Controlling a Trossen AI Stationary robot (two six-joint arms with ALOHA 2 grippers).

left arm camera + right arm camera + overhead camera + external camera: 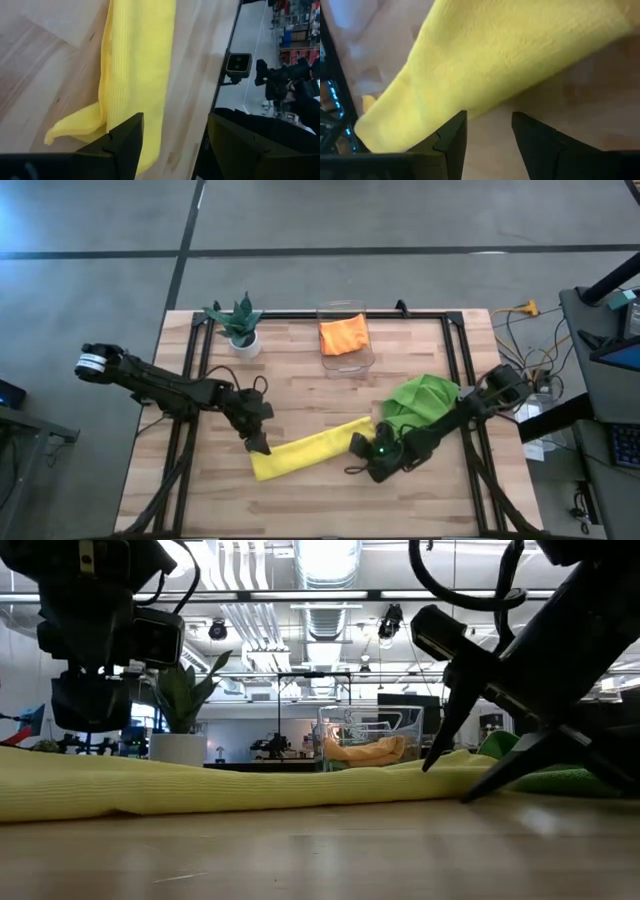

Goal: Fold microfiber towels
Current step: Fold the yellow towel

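Lying on wooden table [320,380]: yellow towel [310,448].

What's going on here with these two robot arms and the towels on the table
The two arms are working on a yellow towel that lies in a long folded strip across the wooden table. The left gripper is at one end and the right gripper at the other, both with fingers open and nothing gripped. A green towel sits bunched beside the right arm, and an orange towel is in the clear bin at the back, near a small potted plant.
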